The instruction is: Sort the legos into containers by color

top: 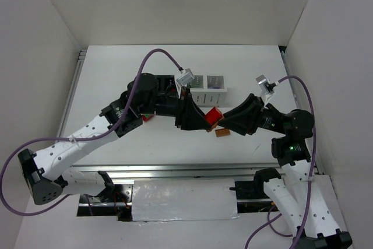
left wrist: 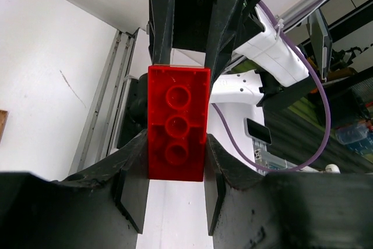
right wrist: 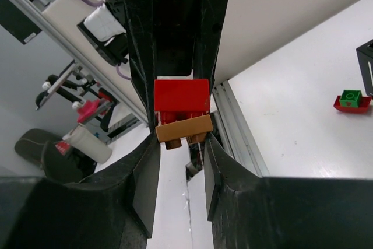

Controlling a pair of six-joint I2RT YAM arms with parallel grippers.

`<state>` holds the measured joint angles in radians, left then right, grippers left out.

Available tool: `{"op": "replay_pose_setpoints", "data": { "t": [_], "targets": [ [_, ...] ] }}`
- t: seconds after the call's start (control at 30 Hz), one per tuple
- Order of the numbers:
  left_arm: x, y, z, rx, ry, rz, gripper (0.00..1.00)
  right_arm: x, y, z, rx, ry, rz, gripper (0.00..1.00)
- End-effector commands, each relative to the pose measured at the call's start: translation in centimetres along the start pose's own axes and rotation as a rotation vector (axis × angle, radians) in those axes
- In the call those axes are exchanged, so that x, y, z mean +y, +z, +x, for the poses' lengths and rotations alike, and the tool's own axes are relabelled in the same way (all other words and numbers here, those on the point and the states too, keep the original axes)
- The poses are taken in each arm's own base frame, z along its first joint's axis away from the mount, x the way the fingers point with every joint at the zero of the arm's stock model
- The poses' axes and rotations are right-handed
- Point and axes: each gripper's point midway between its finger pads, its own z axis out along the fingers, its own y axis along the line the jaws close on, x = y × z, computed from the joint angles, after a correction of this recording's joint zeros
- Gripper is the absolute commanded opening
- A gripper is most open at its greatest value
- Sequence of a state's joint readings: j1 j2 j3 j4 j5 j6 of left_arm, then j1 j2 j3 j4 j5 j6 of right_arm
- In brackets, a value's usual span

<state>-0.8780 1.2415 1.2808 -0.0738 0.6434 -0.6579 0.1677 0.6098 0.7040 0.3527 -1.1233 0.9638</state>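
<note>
A red lego [top: 214, 115] with an orange lego [right wrist: 183, 129] stuck to it hangs above the table between both grippers. My left gripper [top: 199, 118] is shut on the red lego [left wrist: 178, 122], its fingers against both sides. My right gripper [top: 226, 121] faces it and is shut on the orange lego, with the red lego [right wrist: 181, 96] just beyond it. The containers [top: 208, 83] stand in a row behind; the two white ones show, and the black ones [top: 165, 81] are partly hidden by the left arm.
Another orange lego [top: 222, 133] lies on the table below the right gripper. A green lego on a red one [right wrist: 351, 100] sits near a black bin's edge [right wrist: 366, 65]; it also shows under the left arm [top: 145, 118]. White walls enclose the table.
</note>
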Motion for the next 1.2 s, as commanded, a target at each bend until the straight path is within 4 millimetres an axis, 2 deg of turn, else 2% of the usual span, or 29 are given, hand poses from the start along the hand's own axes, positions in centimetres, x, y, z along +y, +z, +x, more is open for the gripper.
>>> {"op": "replay_pose_setpoints", "data": {
  "t": [0.0, 0.23, 0.3, 0.33, 0.4, 0.43, 0.5, 0.57, 0.6, 0.63, 0.67, 0.7, 0.73, 0.8, 0.93, 1.0, 1.03, 1.07, 1.17],
  "targets": [
    [0.3, -0.8, -1.5, -0.047, -0.015, 0.000, 0.00, 0.7, -0.2, 0.5, 0.049, -0.146, -0.035, 0.00],
    [2.4, -3.1, -3.0, -0.083, 0.010, -0.098, 0.00, -1.5, 0.0, 0.7, 0.043, -0.113, 0.028, 0.00],
    [3.5, -3.8, -3.8, -0.116, 0.010, -0.161, 0.00, -1.9, 0.1, 0.6, 0.029, -0.105, 0.045, 0.00],
    [4.6, -4.2, -3.7, -0.120, -0.012, -0.216, 0.00, -2.3, 0.1, 0.4, 0.021, -0.102, 0.064, 0.00],
    [8.5, -5.7, -4.7, -0.196, -0.054, -0.415, 0.00, -3.7, 0.1, 0.1, 0.001, -0.090, 0.129, 0.00],
    [10.3, -6.6, -4.1, -0.192, -0.098, -0.510, 0.00, -4.7, 0.1, 0.1, -0.013, -0.067, 0.176, 0.00],
    [14.5, -8.6, -4.3, -0.223, -0.117, -0.687, 0.00, -5.3, 0.0, -0.2, -0.024, -0.070, 0.208, 0.00],
    [17.7, -9.6, -3.5, -0.207, -0.137, -0.817, 0.00, -6.2, -0.2, -0.4, -0.038, -0.056, 0.261, 0.00],
    [19.3, -10.4, -3.7, -0.208, -0.123, -0.870, 0.00, -6.0, -0.2, -0.8, -0.045, -0.072, 0.267, 0.00],
    [20.2, -10.6, -3.8, -0.205, -0.120, -0.894, 0.00, -6.4, -0.4, -0.5, -0.034, -0.043, 0.295, 0.00],
    [22.1, -10.8, -3.9, -0.192, -0.122, -0.933, 0.00, -6.6, -0.5, -0.7, -0.039, -0.058, 0.316, 0.00],
    [23.1, -10.9, -4.0, -0.185, -0.118, -0.956, 0.00, -6.3, -0.5, -1.1, -0.040, -0.068, 0.320, 0.00],
    [25.1, -10.7, -3.4, -0.159, -0.136, -0.990, 0.00, -6.3, -0.6, -1.0, -0.034, -0.060, 0.330, 0.00],
    [27.0, -11.2, -3.9, -0.155, -0.140, -1.029, 0.00, -6.0, -0.6, -1.3, -0.036, -0.074, 0.335, 0.00],
    [31.0, -10.3, -3.5, -0.114, -0.161, -1.051, 0.00, -5.5, -0.8, -1.2, -0.034, -0.077, 0.334, 0.00],
    [32.0, -10.3, -4.1, -0.117, -0.163, -1.069, 0.00, -5.4, -0.8, -1.2, -0.028, -0.078, 0.333, 0.00],
    [32.9, -10.1, -3.6, -0.099, -0.176, -1.078, 0.02, -5.4, -0.8, -1.1, -0.025, -0.076, 0.335, 0.00],
    [33.1, -10.1, -4.3, -0.110, -0.175, -1.081, 0.09, -5.3, -0.8, -1.0, -0.023, -0.076, 0.333, 0.00],
    [34.0, -9.6, -4.1, -0.099, -0.176, -1.073, 0.22, -5.2, -0.8, -0.8, -0.015, -0.070, 0.324, 0.00]
  ]
}}
